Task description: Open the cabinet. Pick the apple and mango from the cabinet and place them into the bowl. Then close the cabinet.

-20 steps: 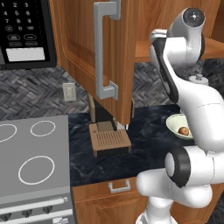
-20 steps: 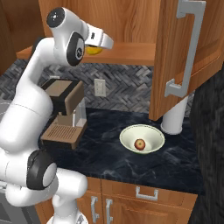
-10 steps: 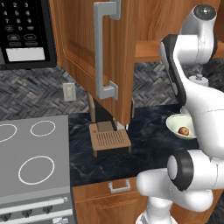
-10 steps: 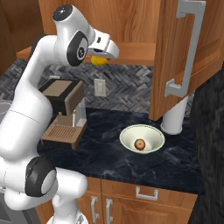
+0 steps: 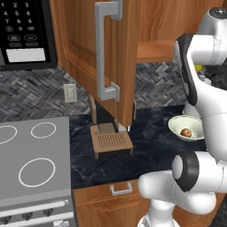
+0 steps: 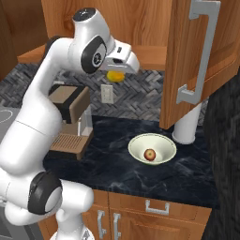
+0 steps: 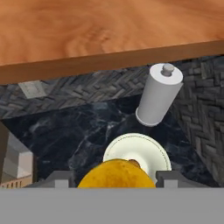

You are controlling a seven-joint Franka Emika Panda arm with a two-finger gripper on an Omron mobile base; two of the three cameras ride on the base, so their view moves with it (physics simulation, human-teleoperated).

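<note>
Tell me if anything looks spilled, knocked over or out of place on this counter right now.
Nothing stands out. The apple sits inside the bowl, the white cylinder beside it stands upright, and the coffee machine looks level. The cabinet door hangs open, and the hand holds the mango above the counter.

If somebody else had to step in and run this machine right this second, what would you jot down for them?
Tool: shut on the mango, held in the air just under the cabinet shelf, above the counter and short of the bowl.
Apple: already lying in the bowl on the dark counter, next to the white paper towel roll.
Cabinet: door stands open.
Done: cabinet opened, apple placed, mango picked.
Left: carry the mango over the bowl, release it there, then close the cabinet door.
</note>
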